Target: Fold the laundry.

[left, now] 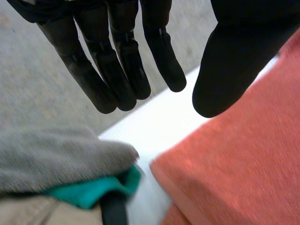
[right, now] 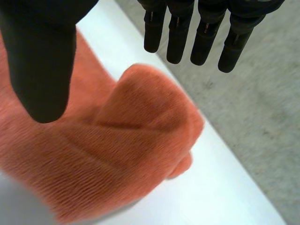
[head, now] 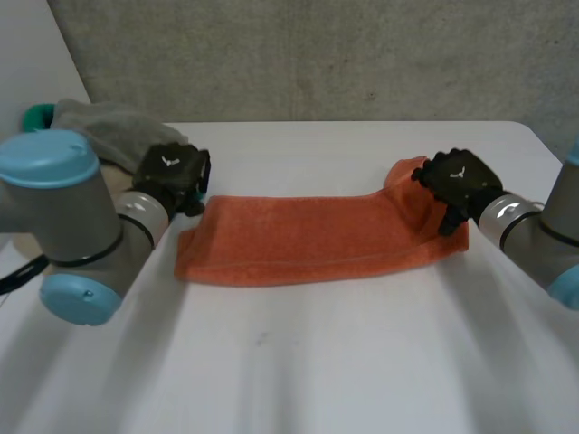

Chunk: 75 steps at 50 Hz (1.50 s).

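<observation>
Towel: the orange towel lies on the table as a long folded strip, its right end pushed up into a hump
Left hand: the left hand hovers just beside the towel's left end, fingers straight and spread from the thumb, holding nothing
Right hand: the right hand is over the hump, fingers straight, thumb apart, nothing gripped
Pile: a grey cloth lies over a green cloth, near the towel's left end
Risk at the hump: closing there may catch only the top layer, so the fold would open on lifting
Risk at the pile: the left hand could snag the grey cloth instead of the towel corner
Risk to the fold: uneven ends carried across would probably leave it crooked
</observation>
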Motion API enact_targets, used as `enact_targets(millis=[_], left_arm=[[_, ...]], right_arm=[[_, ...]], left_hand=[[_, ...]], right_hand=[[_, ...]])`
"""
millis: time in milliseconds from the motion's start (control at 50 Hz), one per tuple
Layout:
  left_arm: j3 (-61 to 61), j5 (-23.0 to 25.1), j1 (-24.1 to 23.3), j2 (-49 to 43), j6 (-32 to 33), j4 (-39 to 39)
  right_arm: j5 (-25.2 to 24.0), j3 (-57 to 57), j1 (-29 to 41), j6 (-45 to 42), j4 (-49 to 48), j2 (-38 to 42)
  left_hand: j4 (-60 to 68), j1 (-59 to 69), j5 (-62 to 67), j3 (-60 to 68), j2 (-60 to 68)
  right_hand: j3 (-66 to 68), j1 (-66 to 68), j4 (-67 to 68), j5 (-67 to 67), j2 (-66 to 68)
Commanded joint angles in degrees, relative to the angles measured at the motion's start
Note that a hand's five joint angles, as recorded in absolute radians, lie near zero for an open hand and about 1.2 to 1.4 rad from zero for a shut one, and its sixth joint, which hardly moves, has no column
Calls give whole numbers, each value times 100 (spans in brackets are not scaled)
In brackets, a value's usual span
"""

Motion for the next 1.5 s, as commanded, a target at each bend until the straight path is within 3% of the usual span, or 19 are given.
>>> enact_targets(millis=[20,200,340,500,580,600,620,740,860,1040,1260,1280,1340,1360,1420,1500], left_arm=[[-143,92,17,588,-140,-70],[-450,259,-18,1045,-342,-334],[-714,496,-71,1406,-439,-404],[-714,488,-54,1450,-448,-396],[-618,488,16,1397,-431,-378],[-574,488,34,1319,-413,-369],[-539,488,43,1283,-413,-361],[-91,461,139,871,-404,-325],[823,452,122,115,-422,-404],[2306,444,-448,-1106,-378,-869],[3732,435,-809,-2399,-343,-1617],[3942,426,-844,-2565,-334,-1748],[4172,382,-880,-2725,-220,-1959],[4294,269,-862,-2716,-132,-2108],[4532,-178,-757,-2611,52,-2206],[4970,-619,-608,-2304,333,-1804]], right_arm=[[-306,-344,2,235,-126,-9],[-368,-1935,204,156,5,1062],[-359,-3552,266,-248,339,2346],[-368,-4853,213,-715,770,3366],[-368,-5056,187,-723,840,3525],[-342,-5039,195,-715,884,3472],[-333,-5021,204,-723,919,3394],[-333,-4346,257,-689,1446,2200],[-701,-2949,371,-267,1429,424],[-1342,-1332,573,541,1394,-1860],[-2020,-478,450,1499,1095,-3427],[-2055,-408,433,1674,1008,-3541],[-2055,-346,380,1843,815,-3586],[-2012,-328,276,1895,692,-3516],[-1871,-345,178,1887,542,-3262],[-1285,-783,344,1599,418,-2420]], left_hand=[[685,692,669,681,684],[231,238,215,227,231],[-1114,-1106,-1130,-1117,-1114],[-1905,-1898,-1921,-1909,-1906],[-2325,-2318,-2341,-2329,-2325],[-2660,-2652,-2675,-2663,-2660],[-2813,-2806,-2829,-2816,-2813],[-3671,-3664,-3687,-3675,-3672],[-4344,-4336,-4360,-4347,-4344],[-4383,-4376,-4399,-4387,-4383],[-4383,-4376,-4399,-4387,-4383],[-3584,-3577,-3600,-3588,-3585],[436,443,420,432,435],[2595,2603,2579,2592,2595],[2617,2624,2601,2613,2617],[2617,2624,2601,2613,2617]], right_hand=[[274,278,347,434,201],[240,245,313,400,168],[358,362,431,518,285],[1887,1891,1960,2047,1814],[3550,3554,3622,3710,3477],[5336,5340,5409,5496,5263],[5806,5810,5878,5966,5733],[5810,5815,5883,5970,5738],[5810,5815,5883,5970,5738],[5810,5815,5883,5970,5738],[5810,5815,5883,5970,5738],[5810,5815,5883,5970,5738],[5810,5815,5883,5970,5738],[5810,5815,5883,5970,5738],[5810,5815,5883,5970,5738],[5810,5815,5883,5970,5738]])
